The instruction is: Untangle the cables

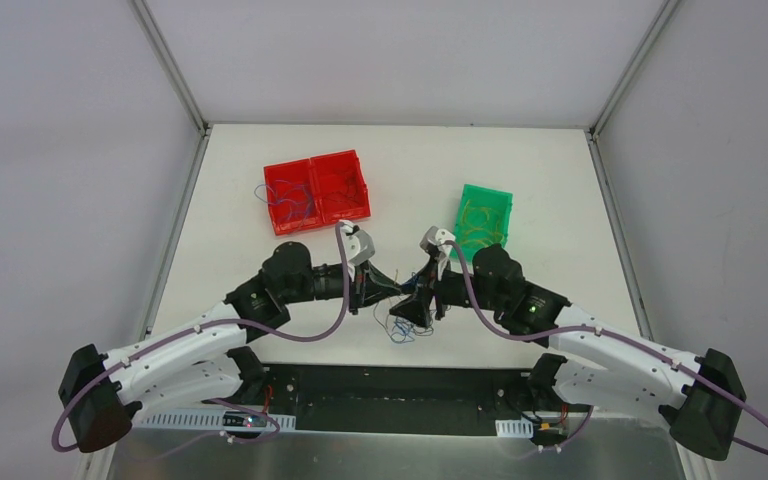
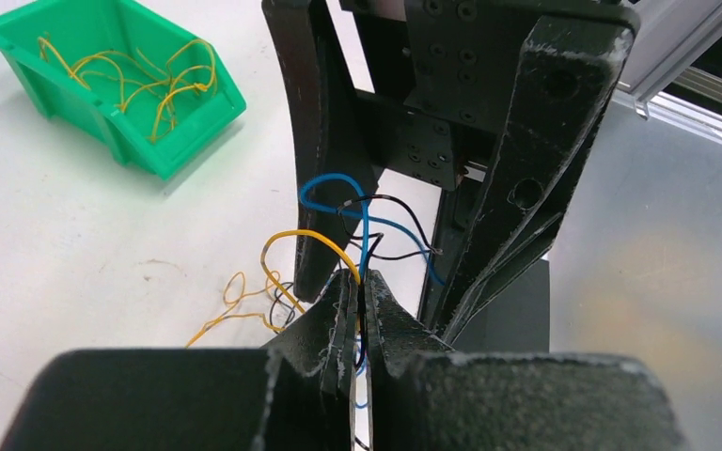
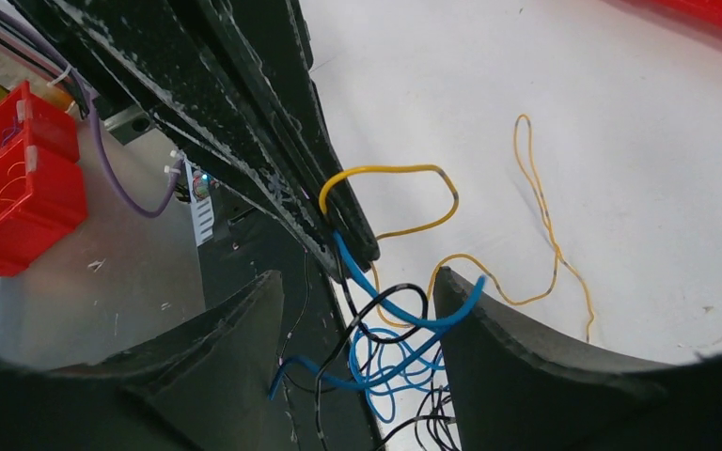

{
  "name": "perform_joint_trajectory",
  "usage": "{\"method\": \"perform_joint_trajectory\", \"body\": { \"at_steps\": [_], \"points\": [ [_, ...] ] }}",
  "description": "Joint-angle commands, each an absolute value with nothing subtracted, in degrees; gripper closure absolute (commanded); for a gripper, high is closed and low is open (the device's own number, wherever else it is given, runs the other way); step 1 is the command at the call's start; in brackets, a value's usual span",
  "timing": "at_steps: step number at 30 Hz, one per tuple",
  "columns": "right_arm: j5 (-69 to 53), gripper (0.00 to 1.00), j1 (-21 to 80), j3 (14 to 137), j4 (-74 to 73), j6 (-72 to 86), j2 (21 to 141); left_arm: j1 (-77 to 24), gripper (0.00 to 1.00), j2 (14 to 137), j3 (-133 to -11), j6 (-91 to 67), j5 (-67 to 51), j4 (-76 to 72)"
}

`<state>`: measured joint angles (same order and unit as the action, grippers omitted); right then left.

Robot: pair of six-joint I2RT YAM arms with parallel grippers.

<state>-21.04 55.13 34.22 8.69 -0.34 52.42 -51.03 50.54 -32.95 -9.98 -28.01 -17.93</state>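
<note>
Yellow, blue and black cables (image 1: 400,318) bunched low centre of top view near table (image 1: 560,180) front edge, left gripper (image 2: 355,310) pinched tight on several strands, right gripper (image 3: 357,277) spread apart around blue strand, white surface reaching red bins (image 1: 317,190) upper left, green bin (image 1: 485,215) upper right.

Cables (image 1: 403,333) front; double bin (image 1: 316,190) back-left, single bin (image 1: 483,215) back-right.

Left end effector (image 2: 358,293) clamped, right (image 3: 353,303) parted
</note>
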Motion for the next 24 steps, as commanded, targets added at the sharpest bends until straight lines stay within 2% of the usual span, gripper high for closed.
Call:
{"method": "perform_joint_trajectory", "body": {
  "at_steps": [1,5,9,11,12,15,17,19,21,24],
  "points": [
    [-24.36,0.37,55.44,37.5,8.17,-1.48,53.12,-51.23,0.97,48.41,-32.34,-9.6,-27.36,-21.73],
    [-20.43,0.2,55.42,38.3,6.84,-1.24,53.74,-51.23,1.0,45.58,-30.99,-9.54,-18.26,-20.56],
    [-16.63,0.17,55.38,37.95,6.68,-1.14,53.15,-51.17,1.0,40.95,-28.21,-9.46,-12.64,-21.34],
    [-16.37,0.28,55.4,37.75,6.79,-1.22,52.86,-51.24,1.0,39.06,-27.14,-9.6,-11.73,-22.58],
    [-16.43,0.37,55.43,37.69,6.96,-1.23,52.76,-51.18,1.0,38.47,-26.88,-9.66,-11.36,-22.65],
    [-15.15,0.71,55.42,37.62,7.25,-0.7,52.45,-51.24,0.99,38.36,-26.78,-9.67,-10.94,-22.6],
    [-13.22,1.0,55.41,37.54,7.59,-0.19,51.98,-51.22,0.99,38.93,-27.13,-9.67,-10.83,-22.36],
    [-11.53,1.0,55.37,36.64,8.29,-0.18,50.45,-51.22,0.98,39.43,-27.66,-9.71,-8.02,-20.9],
    [-6.64,1.0,55.42,35.81,8.91,1.98,48.41,-51.17,0.92,40.11,-28.73,-10.95,2.63,-16.77],
    [1.63,1.0,55.25,34.84,8.81,3.68,45.12,-51.17,0.92,41.5,-30.65,-13.19,17.71,-10.07]
  ]
}}
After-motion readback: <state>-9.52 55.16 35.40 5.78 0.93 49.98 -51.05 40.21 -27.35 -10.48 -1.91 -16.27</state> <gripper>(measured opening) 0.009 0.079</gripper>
